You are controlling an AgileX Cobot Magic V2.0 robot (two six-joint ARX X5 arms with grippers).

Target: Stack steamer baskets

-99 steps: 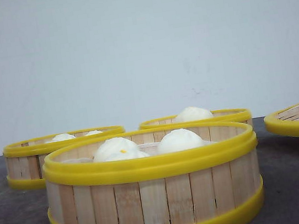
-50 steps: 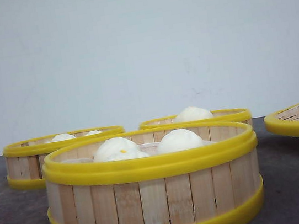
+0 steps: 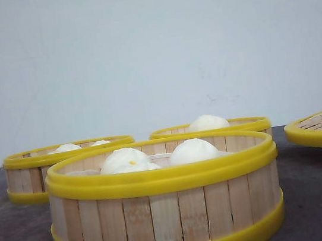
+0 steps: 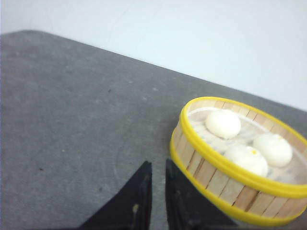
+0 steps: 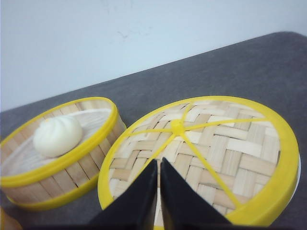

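Steamer baskets (image 3: 167,215) all sit apart on the desk (image 3: 317,206); none is stacked yet. Left pincer (image 4: 154,191) and right pincer (image 5: 159,191) are nearly closed, holding nothing.

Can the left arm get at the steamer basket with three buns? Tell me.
Probably yes. In the left wrist view the steamer basket sits close beside the nearly shut left gripper, with only bare grey table around and nothing between them.
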